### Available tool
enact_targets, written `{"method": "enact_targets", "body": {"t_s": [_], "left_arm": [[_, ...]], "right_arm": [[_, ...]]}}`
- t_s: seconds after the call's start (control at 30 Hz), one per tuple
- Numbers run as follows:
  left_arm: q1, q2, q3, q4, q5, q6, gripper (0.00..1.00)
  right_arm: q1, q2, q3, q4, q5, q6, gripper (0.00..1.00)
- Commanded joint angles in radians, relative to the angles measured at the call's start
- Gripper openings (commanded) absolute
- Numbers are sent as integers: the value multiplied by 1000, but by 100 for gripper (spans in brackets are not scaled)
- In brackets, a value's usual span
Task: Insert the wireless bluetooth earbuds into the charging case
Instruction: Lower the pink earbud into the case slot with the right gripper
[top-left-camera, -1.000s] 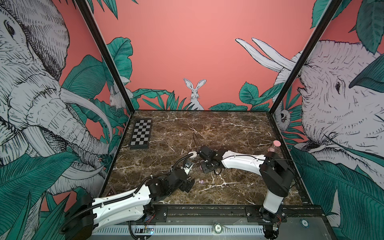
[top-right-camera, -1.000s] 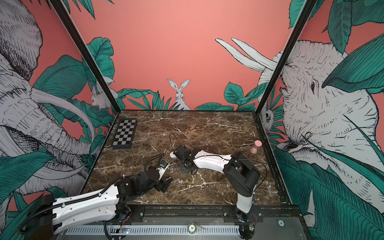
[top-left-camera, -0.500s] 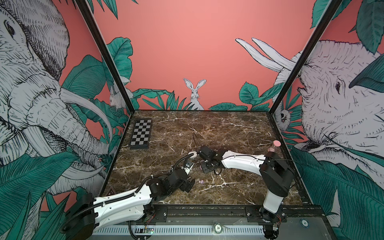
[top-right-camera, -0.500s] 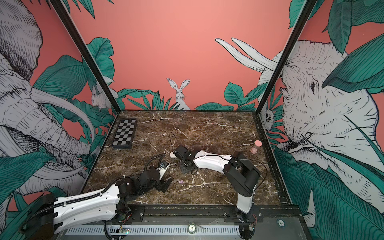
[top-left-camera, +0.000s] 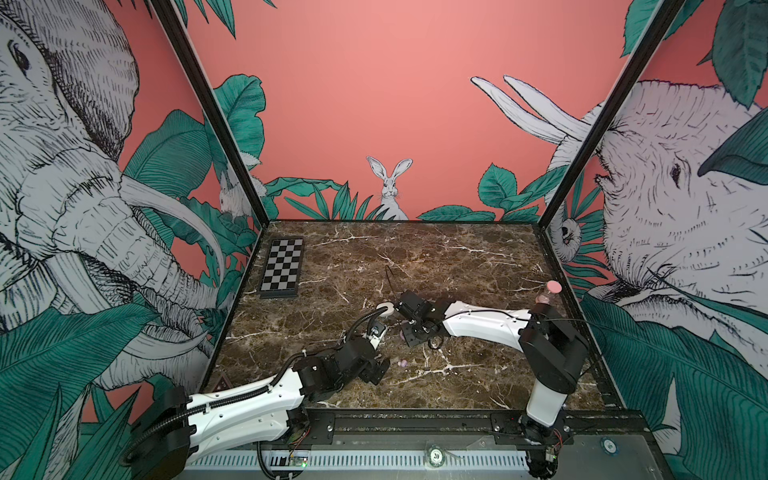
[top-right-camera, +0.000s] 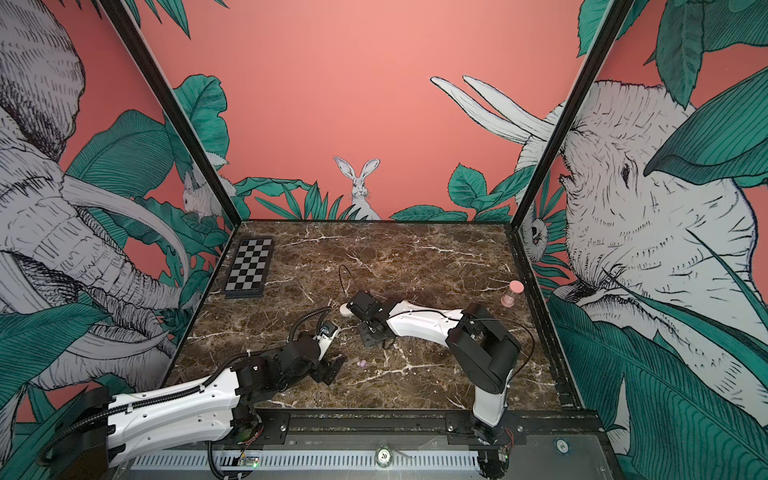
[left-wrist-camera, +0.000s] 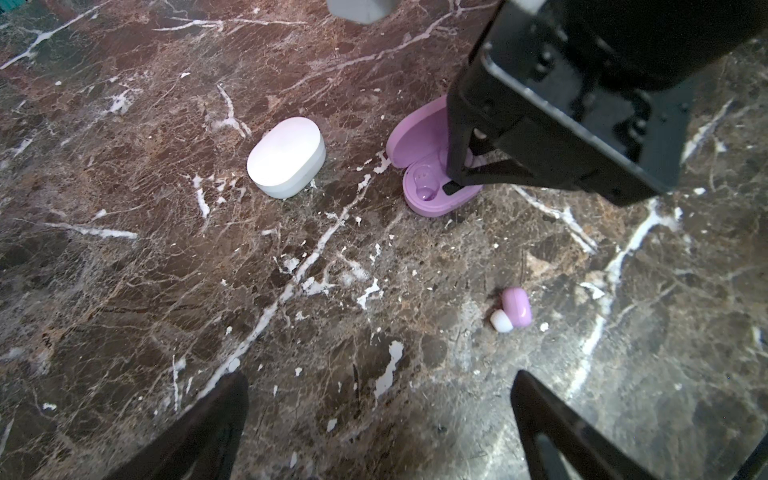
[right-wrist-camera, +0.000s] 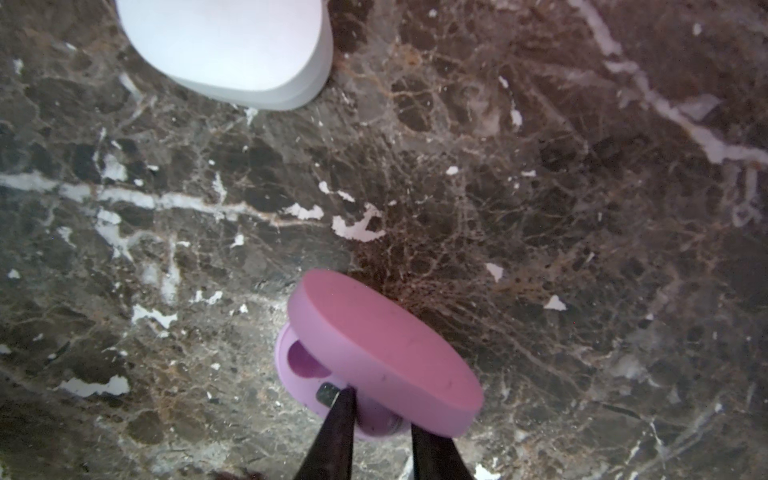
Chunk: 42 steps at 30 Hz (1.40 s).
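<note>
The lilac charging case (left-wrist-camera: 419, 183) lies open on the marble, its lid (right-wrist-camera: 374, 345) raised, and one pocket (right-wrist-camera: 305, 359) is empty. My right gripper (right-wrist-camera: 382, 432) reaches down into it, jaws slightly apart. A lilac earbud (right-wrist-camera: 380, 419) sits in the other pocket between them, with a thin gap to one finger. Another lilac earbud (left-wrist-camera: 513, 309) with a white tip lies loose on the table (top-left-camera: 402, 363) (top-right-camera: 362, 363). My left gripper (left-wrist-camera: 378, 415) hovers wide open and empty just short of it (top-left-camera: 376, 372). A white case (left-wrist-camera: 286, 157) (top-left-camera: 386, 309) stands shut beside the lilac one.
A checkerboard (top-left-camera: 282, 272) lies at the back left. A small pink-capped bottle (top-left-camera: 548, 293) stands by the right wall. A thin black cable loop (top-left-camera: 388, 274) rises behind the right gripper (top-left-camera: 409, 336).
</note>
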Motion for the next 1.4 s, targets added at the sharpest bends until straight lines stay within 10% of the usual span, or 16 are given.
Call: {"method": "enact_targets", "body": {"t_s": [0.0, 1.37], "left_arm": [[-4, -1, -1, 12, 4, 3, 99], [-4, 5, 2, 17, 6, 7, 99]], "right_arm": [[3, -1, -1, -10, 13, 1, 26], [-2, -69, -18, -29, 44, 32, 26]]}}
